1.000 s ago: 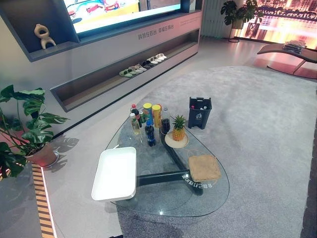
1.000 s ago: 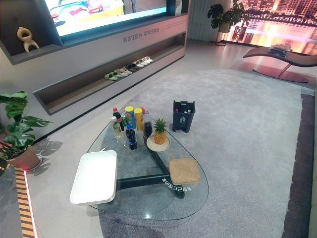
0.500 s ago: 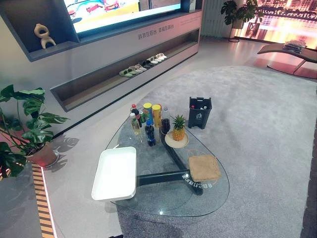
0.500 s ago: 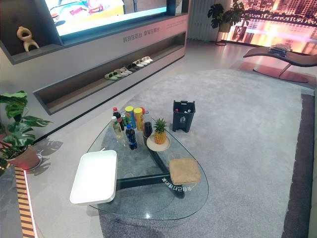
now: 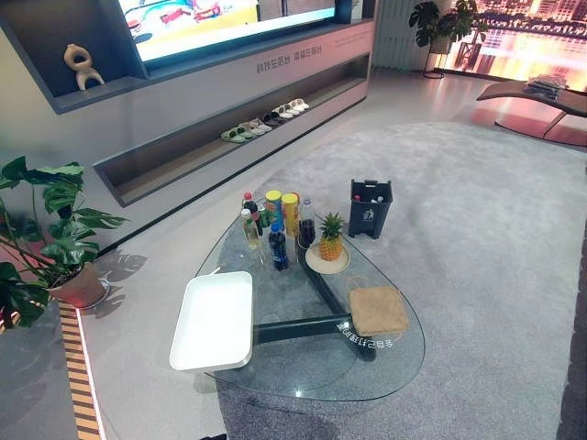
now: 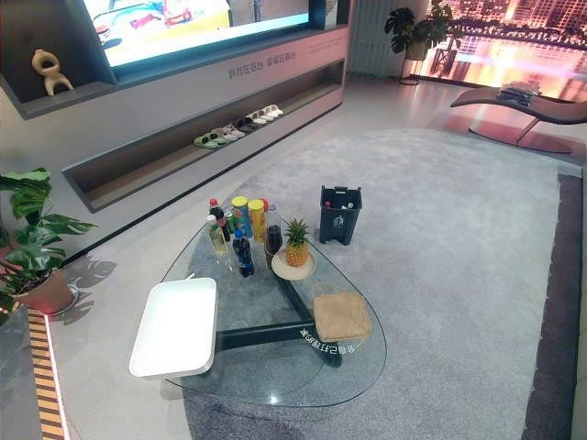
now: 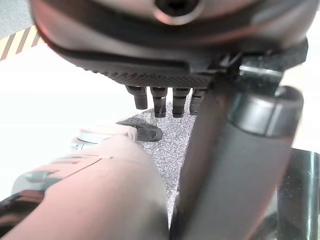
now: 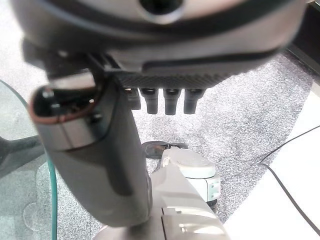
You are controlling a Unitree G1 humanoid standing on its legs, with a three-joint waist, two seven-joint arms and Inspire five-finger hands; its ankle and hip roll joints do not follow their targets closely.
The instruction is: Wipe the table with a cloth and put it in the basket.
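Observation:
A tan cloth (image 5: 377, 310) lies flat on the right side of the glass table (image 5: 303, 371). The white rectangular basket (image 5: 213, 321) sits on the table's left edge, with nothing in it. My left hand (image 7: 170, 65) hangs over the carpet and floor with straight fingers (image 7: 160, 102) and holds nothing. My right hand (image 8: 165, 65) hangs the same way over the carpet, fingers (image 8: 170, 102) straight, beside the table's glass rim (image 8: 15, 150). Both hands are well away from the cloth.
Several bottles and cans (image 5: 273, 225) and a pineapple on a plate (image 5: 329, 240) stand at the table's far end. A black bin (image 5: 370, 207) stands on the carpet beyond. A potted plant (image 5: 50, 234) is at the left, and a low shelf with shoes (image 5: 266, 119) runs along the wall.

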